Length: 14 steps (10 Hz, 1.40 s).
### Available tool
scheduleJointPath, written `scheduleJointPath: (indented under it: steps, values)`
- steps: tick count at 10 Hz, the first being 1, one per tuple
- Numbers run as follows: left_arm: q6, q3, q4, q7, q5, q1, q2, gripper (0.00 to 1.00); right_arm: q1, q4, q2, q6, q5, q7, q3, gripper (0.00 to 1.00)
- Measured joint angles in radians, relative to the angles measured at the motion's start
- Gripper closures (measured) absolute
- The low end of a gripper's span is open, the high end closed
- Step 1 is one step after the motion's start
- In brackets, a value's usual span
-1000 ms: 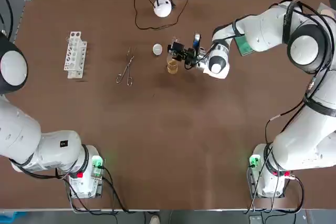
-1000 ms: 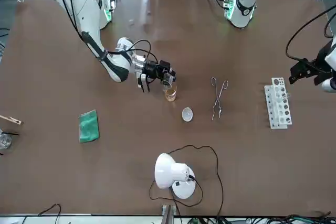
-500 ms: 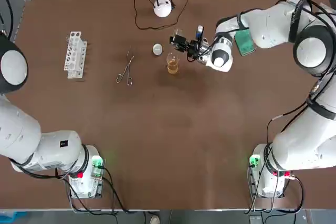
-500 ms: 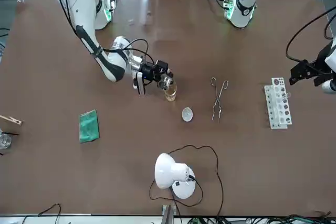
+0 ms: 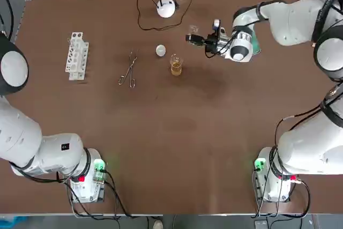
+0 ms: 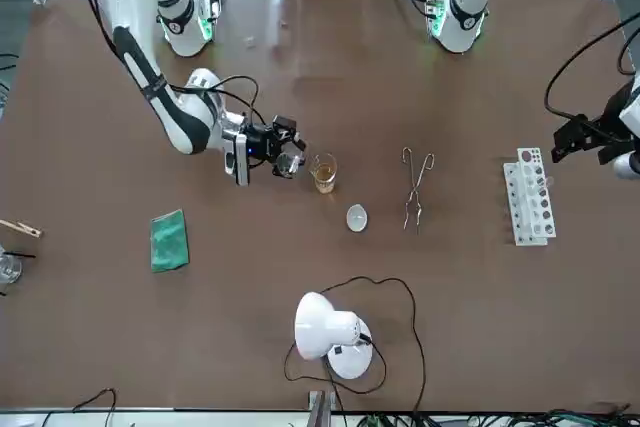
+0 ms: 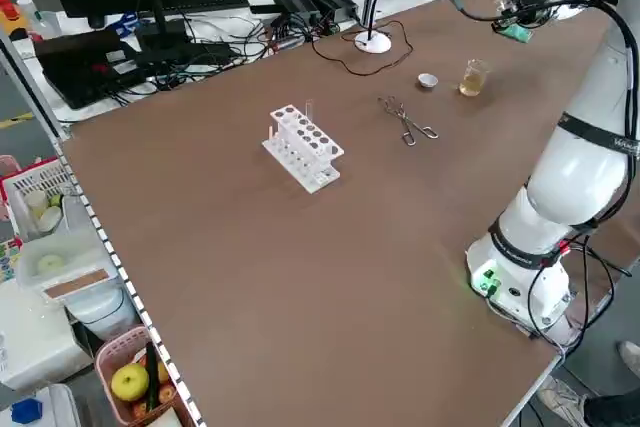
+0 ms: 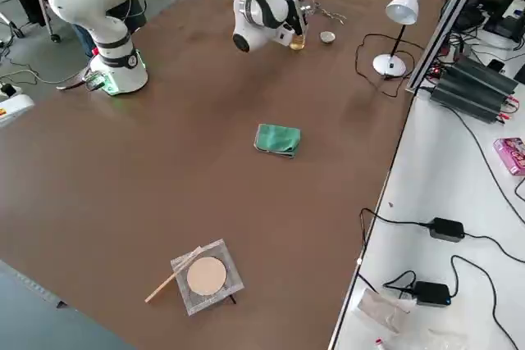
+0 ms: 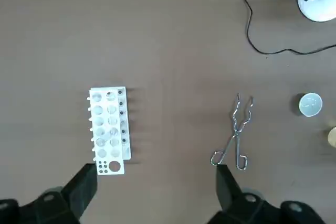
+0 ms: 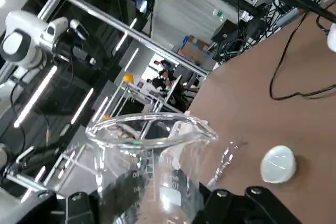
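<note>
My right gripper (image 5: 197,39) is shut on a small clear glass beaker (image 10: 149,153), held above the table to the right of a glass beaker of amber liquid (image 5: 176,65). In the front view the held beaker (image 6: 291,161) hangs apart from the amber beaker (image 6: 323,172). A white cap (image 5: 161,50) lies just behind and to the left of the amber beaker. My left gripper (image 9: 155,198) hovers open high above the white test tube rack (image 9: 108,129) and the metal tongs (image 9: 234,137), with nothing between its fingers.
A white desk lamp (image 5: 166,7) with a looping black cable stands at the back. A folded green cloth (image 6: 168,240) lies under the right arm. A wire gauze with a round disc (image 8: 205,276) and a wooden stick lies far right.
My right gripper has drawn the clear beaker away from above the amber beaker, rightward and toward the back in the top view. The left arm has not moved.
</note>
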Motion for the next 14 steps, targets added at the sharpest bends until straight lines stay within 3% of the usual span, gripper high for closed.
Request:
scheduleJointPath:
  steps: [5, 11, 14]
  values:
    - [0.010, 0.001, 0.000, 0.002, 0.000, 0.002, 0.001, 0.00, -0.260, -0.114, -0.001, -0.124, -0.366, -0.024, -0.003, 0.61]
    - [0.011, 0.009, 0.000, 0.005, 0.001, 0.009, 0.001, 0.00, -0.583, -0.133, -0.001, -0.232, -0.802, -0.043, -0.014, 0.61]
    - [0.011, 0.009, 0.000, 0.005, 0.001, 0.008, 0.001, 0.00, -0.647, -0.135, 0.007, -0.283, -0.938, -0.124, -0.089, 0.61]
